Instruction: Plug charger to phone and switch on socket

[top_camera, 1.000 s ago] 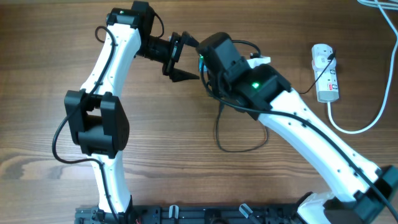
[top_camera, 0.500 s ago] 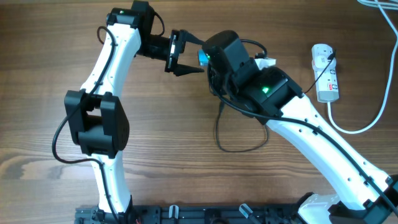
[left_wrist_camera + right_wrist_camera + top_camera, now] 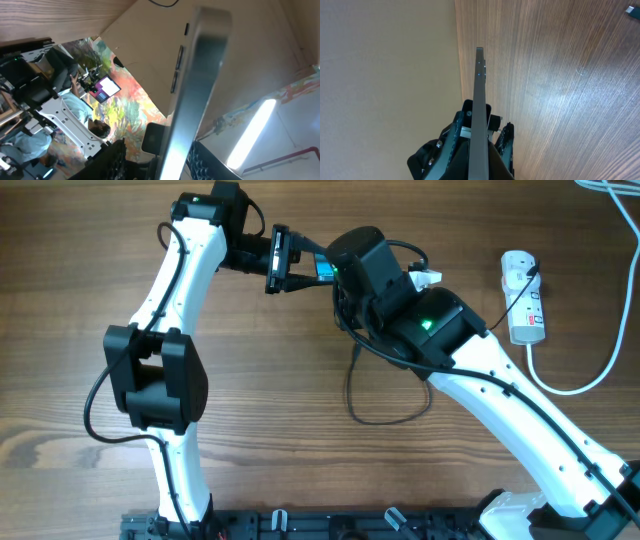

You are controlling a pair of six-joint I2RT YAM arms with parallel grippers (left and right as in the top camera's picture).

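The phone [image 3: 325,269], teal screen lit, is held off the table on edge between both arms. In the right wrist view my right gripper [image 3: 484,120] is shut on the phone [image 3: 479,85], which shows edge-on. My left gripper [image 3: 298,270] reaches in from the left. In the left wrist view its jaws [image 3: 159,146] straddle the phone's silver edge [image 3: 200,75]; one finger is close to the phone, the other stands apart, so it is open. The black charger cable [image 3: 385,418] loops on the table under the right arm; its connector is hidden. The white socket [image 3: 524,300] lies at the far right.
The socket's thick white cord [image 3: 590,380] curves along the right edge of the wooden table [image 3: 300,440]. A black plug and lead sit at the socket's top end [image 3: 531,272]. The two arms crowd the upper middle.
My left gripper has turned and moved slightly up, so its fingers now straddle the phone. The right arm shifted slightly up with the phone a second ago, then held still.
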